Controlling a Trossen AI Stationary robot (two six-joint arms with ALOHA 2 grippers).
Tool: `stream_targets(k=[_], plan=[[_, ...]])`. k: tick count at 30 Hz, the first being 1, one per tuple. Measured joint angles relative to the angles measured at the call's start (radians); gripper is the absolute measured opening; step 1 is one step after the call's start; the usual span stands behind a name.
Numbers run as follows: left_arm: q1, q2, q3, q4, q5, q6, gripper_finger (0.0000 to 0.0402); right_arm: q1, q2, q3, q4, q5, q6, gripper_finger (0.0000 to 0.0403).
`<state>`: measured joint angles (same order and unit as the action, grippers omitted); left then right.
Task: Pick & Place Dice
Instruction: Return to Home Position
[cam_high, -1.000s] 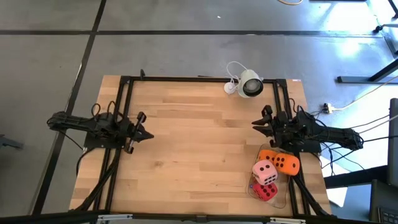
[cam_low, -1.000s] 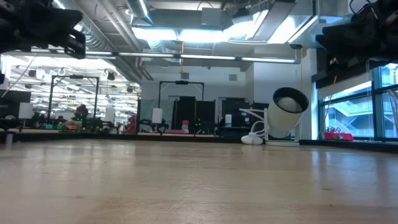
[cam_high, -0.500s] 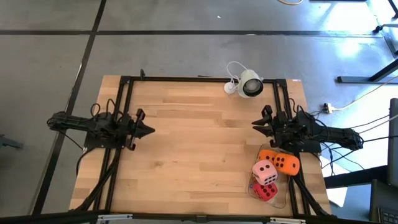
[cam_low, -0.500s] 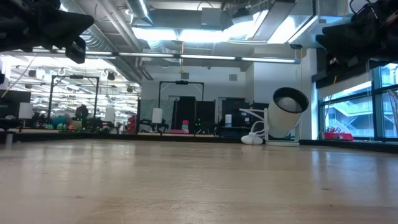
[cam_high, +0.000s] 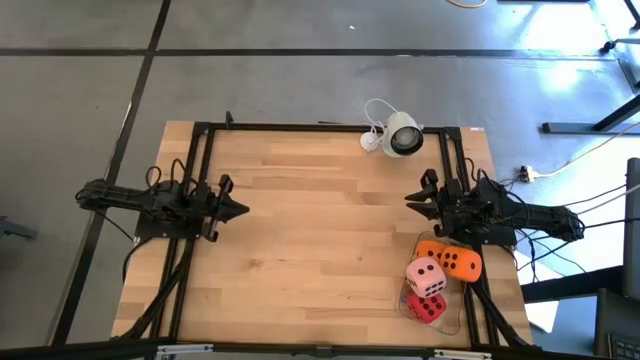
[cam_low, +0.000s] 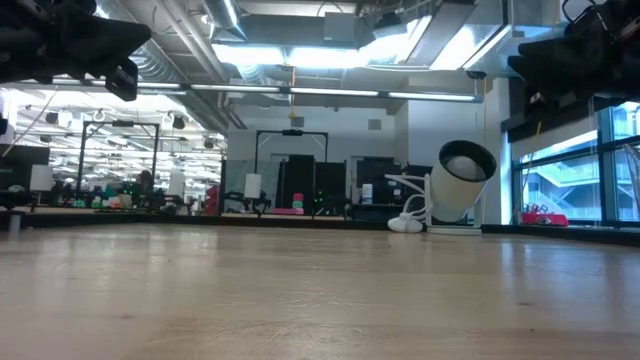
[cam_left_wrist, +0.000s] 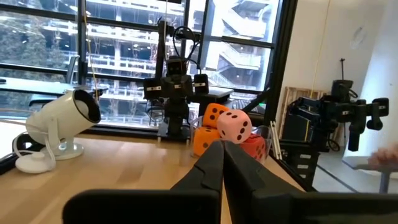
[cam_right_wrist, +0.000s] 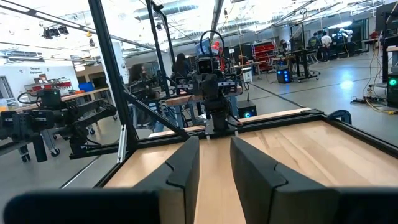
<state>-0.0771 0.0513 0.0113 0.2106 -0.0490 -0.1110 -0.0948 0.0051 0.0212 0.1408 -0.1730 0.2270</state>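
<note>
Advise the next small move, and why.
Probably just hold both arms parked. The left claw is shut and empty, the right claw open and empty, both at the table's sides, and the dice sit heaped in the clear container.

From above, the red die (cam_high: 430, 308) lies half hidden under the pink die (cam_high: 425, 275), and the two orange dice (cam_high: 452, 259) sit side by side so the edge between them can be seen. The walls of the clear container (cam_high: 455, 316) are too faint to trace. In the low view, the left arm (cam_low: 70, 45) and right arm (cam_low: 580, 50) are cut off by the top edge.
</note>
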Motion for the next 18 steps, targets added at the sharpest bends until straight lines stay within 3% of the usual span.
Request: stream_targets(k=[18], plan=[[0.000, 0.000, 0.000, 0.000, 0.000, 0.002, 0.0006, 0.000, 0.000, 0.000, 0.000, 0.000, 0.000, 0.0093]])
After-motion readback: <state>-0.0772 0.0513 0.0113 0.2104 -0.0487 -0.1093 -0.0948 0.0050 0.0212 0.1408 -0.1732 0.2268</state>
